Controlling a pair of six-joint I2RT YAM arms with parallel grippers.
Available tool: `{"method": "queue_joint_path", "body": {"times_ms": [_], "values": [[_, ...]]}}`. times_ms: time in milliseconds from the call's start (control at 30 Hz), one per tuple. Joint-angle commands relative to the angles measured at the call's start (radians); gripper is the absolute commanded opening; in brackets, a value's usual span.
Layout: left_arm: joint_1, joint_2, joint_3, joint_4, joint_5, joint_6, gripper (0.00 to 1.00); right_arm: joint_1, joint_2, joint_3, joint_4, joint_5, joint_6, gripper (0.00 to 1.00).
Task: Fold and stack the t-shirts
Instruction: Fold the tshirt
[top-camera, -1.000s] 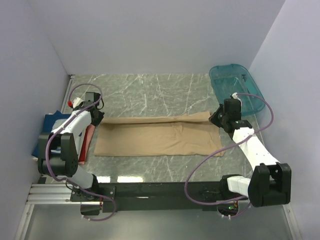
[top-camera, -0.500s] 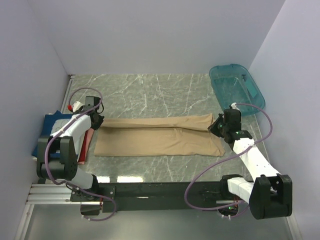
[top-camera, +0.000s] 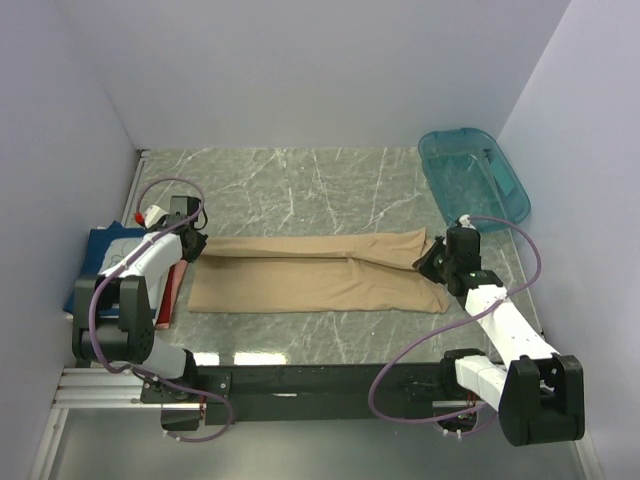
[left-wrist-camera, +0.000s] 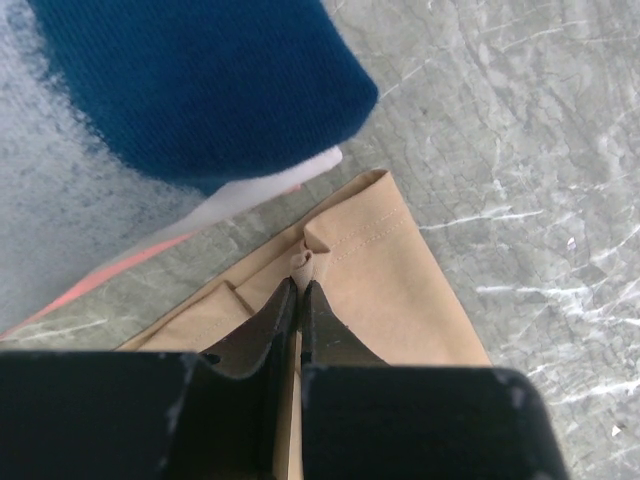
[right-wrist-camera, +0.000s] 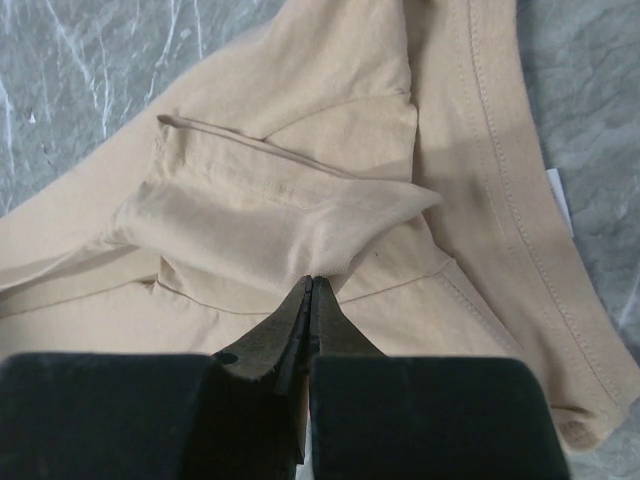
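The tan t-shirt lies folded lengthwise as a long band across the middle of the bench. The left end effector pinches a hem corner at one end. The right end effector nips a thin tent of cloth at the other, jaws all but closed. Such shallow bites may slip, and uneven pulling would skew the fold. The navy t-shirt and red t-shirt crowd the left end, and a teal tub sits beyond the right.
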Motion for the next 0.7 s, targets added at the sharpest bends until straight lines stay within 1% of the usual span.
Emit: {"method": "queue_joint_path", "body": {"times_ms": [0,133,500,600,667], "values": [[0.008,-0.026,-0.023,0.064,-0.045,0.003,0.01,-0.007,-0.006,-0.027,0.056,-0.028,0.004,0.00],[0.009,-0.029,-0.047,0.108,-0.039,-0.002,0.01,-0.007,0.012,-0.042,0.081,-0.044,0.006,0.00],[0.015,-0.048,-0.058,0.130,-0.046,0.009,0.01,-0.007,0.022,-0.067,0.106,-0.071,0.015,0.00],[0.021,-0.061,-0.081,0.145,-0.049,0.004,0.04,-0.007,0.014,-0.077,0.113,-0.084,0.019,0.00],[0.023,-0.064,-0.092,0.151,-0.042,0.006,0.09,-0.009,0.008,-0.084,0.113,-0.088,0.018,0.00]]}}
